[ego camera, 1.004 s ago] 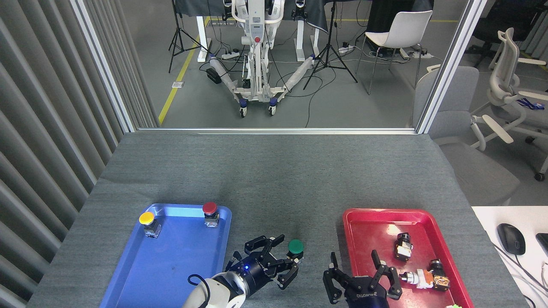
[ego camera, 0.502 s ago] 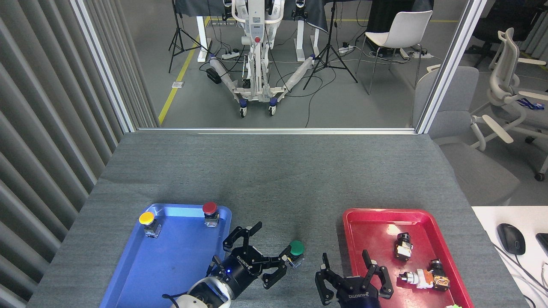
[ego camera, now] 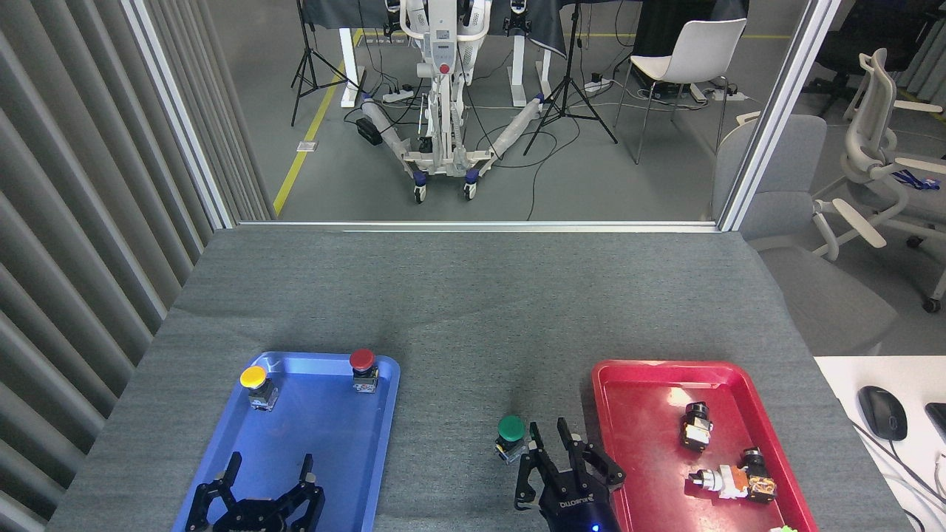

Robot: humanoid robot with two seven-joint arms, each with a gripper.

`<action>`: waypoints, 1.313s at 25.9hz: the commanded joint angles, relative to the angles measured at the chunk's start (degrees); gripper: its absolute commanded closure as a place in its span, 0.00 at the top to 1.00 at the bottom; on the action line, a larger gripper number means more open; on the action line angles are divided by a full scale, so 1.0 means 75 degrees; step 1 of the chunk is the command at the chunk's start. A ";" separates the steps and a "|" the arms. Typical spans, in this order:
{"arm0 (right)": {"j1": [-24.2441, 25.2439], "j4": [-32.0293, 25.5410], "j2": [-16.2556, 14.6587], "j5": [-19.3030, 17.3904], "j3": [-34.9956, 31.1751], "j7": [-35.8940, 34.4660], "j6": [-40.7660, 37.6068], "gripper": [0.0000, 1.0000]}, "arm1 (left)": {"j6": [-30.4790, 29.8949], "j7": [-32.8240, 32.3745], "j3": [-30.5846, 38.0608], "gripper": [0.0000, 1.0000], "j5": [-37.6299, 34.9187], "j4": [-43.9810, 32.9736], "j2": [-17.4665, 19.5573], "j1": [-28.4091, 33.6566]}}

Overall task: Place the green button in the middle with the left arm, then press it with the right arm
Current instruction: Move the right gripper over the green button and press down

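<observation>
The green button (ego camera: pixel 511 430) stands upright on the bare grey cloth in the middle (ego camera: pixel 458 443), between the two trays. My right gripper (ego camera: pixel 548 431) sits just to the right of it, near the table's front edge, beside the button rather than over its cap. Its fingers are drawn close together with nothing between them. My left gripper (ego camera: pixel 270 467) is low over the front part of the blue tray (ego camera: pixel 325 443), far left of the button, with its fingers spread wide and empty.
A yellow-capped button (ego camera: pixel 255 383) and a red-capped button (ego camera: pixel 363 366) stand at the back of the blue tray. The red tray (ego camera: pixel 635 414) on the right holds several small button parts (ego camera: pixel 695 428). A computer mouse (ego camera: pixel 882 411) lies on a white desk at far right.
My left gripper let go of the green button and pulled back left and up over the blue tray. My right gripper moved left to the button and narrowed its fingers.
</observation>
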 commanded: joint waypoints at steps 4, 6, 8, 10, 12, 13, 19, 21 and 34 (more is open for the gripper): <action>-0.0822 0.1089 0.0095 -0.0004 0.0638 0.0261 0.0859 0.00 | 0.0028 -0.0043 0.0368 0.99 0.0258 -0.0140 0.0022 0.0143; -0.1033 0.1393 0.0118 -0.0004 0.0778 0.0249 0.1047 0.01 | 0.0028 -0.0043 0.0380 0.99 0.0422 -0.0129 0.0033 0.0143; -0.1103 0.1487 0.0153 -0.0004 0.0860 0.0237 0.1129 0.01 | 0.0028 -0.0054 0.0380 0.99 0.0680 -0.0129 0.0045 0.0143; -0.1103 0.1581 0.0153 -0.0004 0.0872 0.0225 0.1141 0.01 | 0.0016 -0.0054 0.0380 0.99 0.0797 -0.0128 0.0057 0.0155; -0.1127 0.1792 0.0165 -0.0016 0.0884 0.0225 0.1187 0.01 | 0.0004 -0.0054 0.0380 0.99 0.0809 -0.0129 0.0057 0.0155; -0.1185 0.1897 0.0165 -0.0016 0.0884 0.0225 0.1211 0.01 | 0.0004 -0.0054 0.0380 0.99 0.0809 -0.0129 0.0045 0.0143; -0.1338 0.2120 0.0200 -0.0016 0.0931 0.0179 0.1433 0.02 | 0.0004 -0.0054 0.0380 0.99 0.0820 -0.0199 0.0057 0.0143; -0.1338 0.2284 0.0200 -0.0016 0.0942 0.0155 0.1433 0.04 | 0.0004 -0.0054 0.0380 0.99 0.0820 -0.0199 0.0057 0.0143; -0.1338 0.2191 0.0212 -0.0063 0.1048 -0.0161 0.1516 0.07 | -0.0008 -0.0066 0.0380 0.99 0.0867 -0.0175 0.0057 0.0155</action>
